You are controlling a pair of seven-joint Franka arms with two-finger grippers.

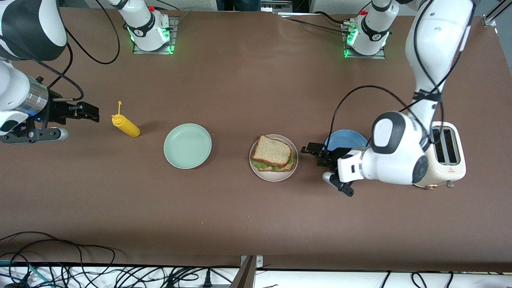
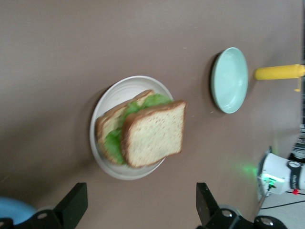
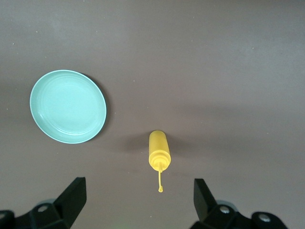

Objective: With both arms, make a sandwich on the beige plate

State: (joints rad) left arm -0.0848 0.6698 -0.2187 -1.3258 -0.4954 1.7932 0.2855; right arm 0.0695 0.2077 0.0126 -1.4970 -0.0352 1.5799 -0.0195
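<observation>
The sandwich point(image 1: 272, 154) lies on the beige plate point(image 1: 276, 178) in the middle of the table: two tan bread slices with green lettuce between them, the top slice sitting askew. In the left wrist view the sandwich point(image 2: 152, 133) rests free on the plate point(image 2: 114, 93). My left gripper point(image 1: 311, 154) point(image 2: 141, 205) is open and empty, over bare table between the beige plate and a blue plate. My right gripper point(image 1: 94, 113) point(image 3: 140, 200) waits open and empty over the table at the right arm's end, beside a yellow bottle.
A yellow squeeze bottle point(image 1: 126, 126) point(image 3: 159, 151) stands upright. A mint-green plate point(image 1: 187, 145) point(image 3: 68, 106) sits between it and the beige plate. The blue plate point(image 1: 346, 140) and a cream toaster point(image 1: 446, 154) stand at the left arm's end, partly covered by that arm.
</observation>
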